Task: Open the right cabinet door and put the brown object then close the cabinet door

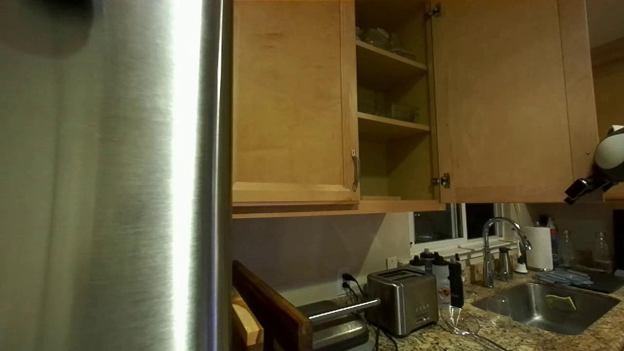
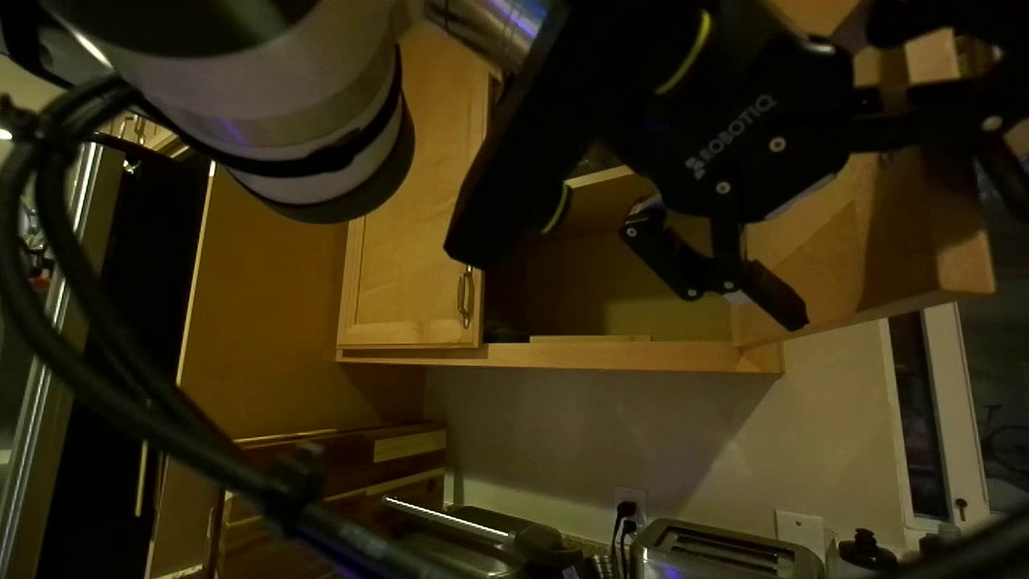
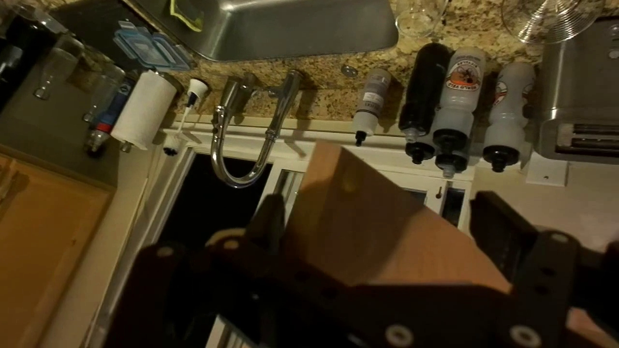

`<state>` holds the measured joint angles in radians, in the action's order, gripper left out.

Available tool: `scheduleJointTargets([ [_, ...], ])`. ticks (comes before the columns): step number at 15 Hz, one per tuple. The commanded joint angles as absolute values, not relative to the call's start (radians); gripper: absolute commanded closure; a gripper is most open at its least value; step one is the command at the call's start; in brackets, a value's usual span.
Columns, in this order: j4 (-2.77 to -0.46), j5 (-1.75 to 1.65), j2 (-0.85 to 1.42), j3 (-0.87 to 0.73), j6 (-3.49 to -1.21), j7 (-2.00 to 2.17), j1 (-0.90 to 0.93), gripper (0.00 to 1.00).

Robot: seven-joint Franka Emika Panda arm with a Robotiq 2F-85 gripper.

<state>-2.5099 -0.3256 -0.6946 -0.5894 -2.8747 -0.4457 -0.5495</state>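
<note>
High above the toaster point(image 1: 403, 302), the cabinet point(image 1: 402, 206) is showing its shelves point(image 1: 394, 122), because the right cabinet door point(image 1: 507, 97) is standing wide open. Its neighbor, the left door point(image 1: 290, 97), is standing closed.

Down at the bottom inside the cabinet, the brown object point(image 2: 591, 338) is lying flat, just behind the front edge. Nothing is holding it.

Out by the free edge of the open door, the gripper point(image 3: 379, 198) is keeping nothing in its grasp, and its two fingers point(image 3: 505, 224) are standing spread far apart. In the wrist view, the bottom corner of the door is showing between them. I am not able to tell if a finger is touching the wood.

So two jobs are looking done: the door is open, and the brown object is resting in the cabinet. One job is waiting, and that is closing the door. I am guessing the gripper is in a good spot for pushing that edge. The door is needing a long swing back. If the brown object were sticking out, the door could be bumping it, but it is looking tucked in.
</note>
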Motion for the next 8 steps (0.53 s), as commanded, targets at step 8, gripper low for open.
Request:
scheduleJointTargets([
  [8,-2.637,-0.350,-0.903,-0.566,-2.807,-0.581,-0.477,0.00],
])
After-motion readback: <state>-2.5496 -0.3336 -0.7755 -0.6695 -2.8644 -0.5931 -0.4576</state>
